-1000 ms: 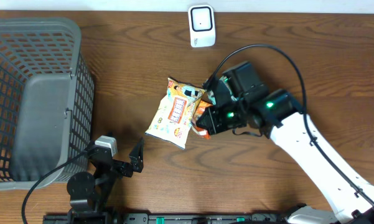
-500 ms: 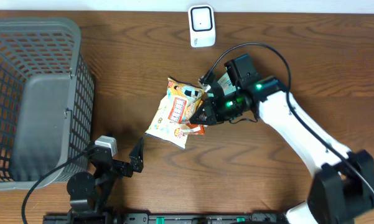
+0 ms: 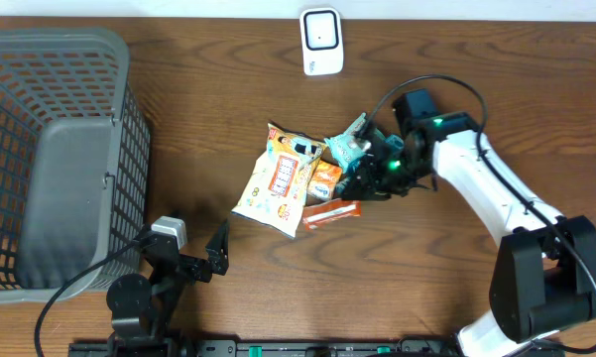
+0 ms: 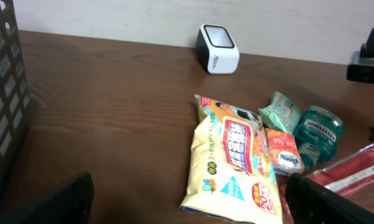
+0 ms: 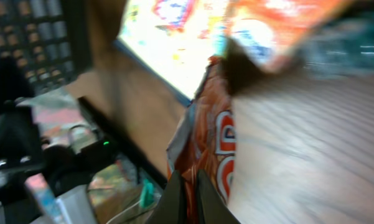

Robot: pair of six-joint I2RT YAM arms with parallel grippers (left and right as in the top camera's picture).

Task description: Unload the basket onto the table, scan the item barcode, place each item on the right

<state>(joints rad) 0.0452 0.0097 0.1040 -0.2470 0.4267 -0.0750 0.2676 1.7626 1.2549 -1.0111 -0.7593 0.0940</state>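
Right gripper (image 5: 188, 194) is clamped shut on the bottom edge of the red-orange packet (image 3: 330, 213). The wrist view shows the foil pinched right at the fingertips, though it's blurry. Overhead, the packet sticks out from the gripper toward the front-left, just beside the lower corner of the yellow snack bag (image 3: 276, 181). Can't tell if it's resting on the table (image 3: 178, 99) or just off it.

Scanner (image 3: 320, 42) is upright at the far edge of the table, well apart from the packet. The rest of the pile lies between them:
- a small orange pack (image 3: 324, 180) touching the yellow bag's right side
- a green pack (image 4: 281, 111) behind the orange one
- a teal item (image 4: 317, 127) next to the green pack

Can't see a barcode on the packet in any view.

Left gripper (image 3: 196, 253) is parked at the near edge with its fingers spread wide and nothing between them, facing the pile. Grey mesh basket (image 3: 55, 40) is on the left, apart from everything else.
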